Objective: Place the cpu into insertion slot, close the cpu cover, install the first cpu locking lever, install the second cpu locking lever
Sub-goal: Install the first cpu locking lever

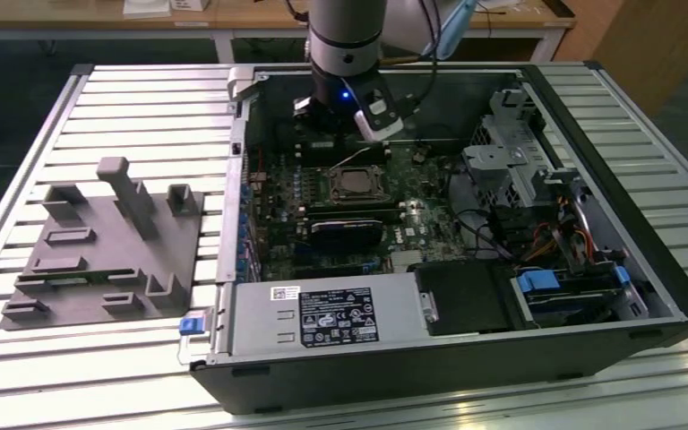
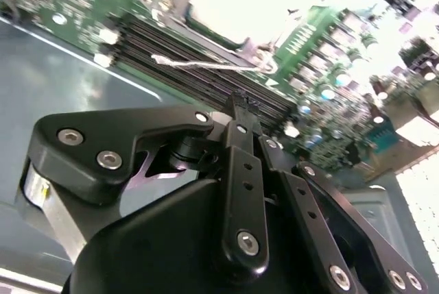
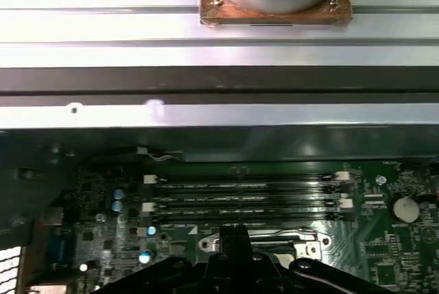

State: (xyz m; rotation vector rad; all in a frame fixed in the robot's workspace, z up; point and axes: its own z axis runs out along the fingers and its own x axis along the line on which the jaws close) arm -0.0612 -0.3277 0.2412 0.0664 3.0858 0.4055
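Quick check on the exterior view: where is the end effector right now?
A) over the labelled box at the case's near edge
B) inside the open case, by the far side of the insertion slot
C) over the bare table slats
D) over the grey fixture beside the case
B: in the exterior view the end effector hangs inside the open computer case, above the green board on the far side of the insertion slot.

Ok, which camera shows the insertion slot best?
The exterior view: the whole insertion slot shows, unobstructed. The second wrist view shows it slantwise, in glare; in the first wrist view the gripper covers most of it.
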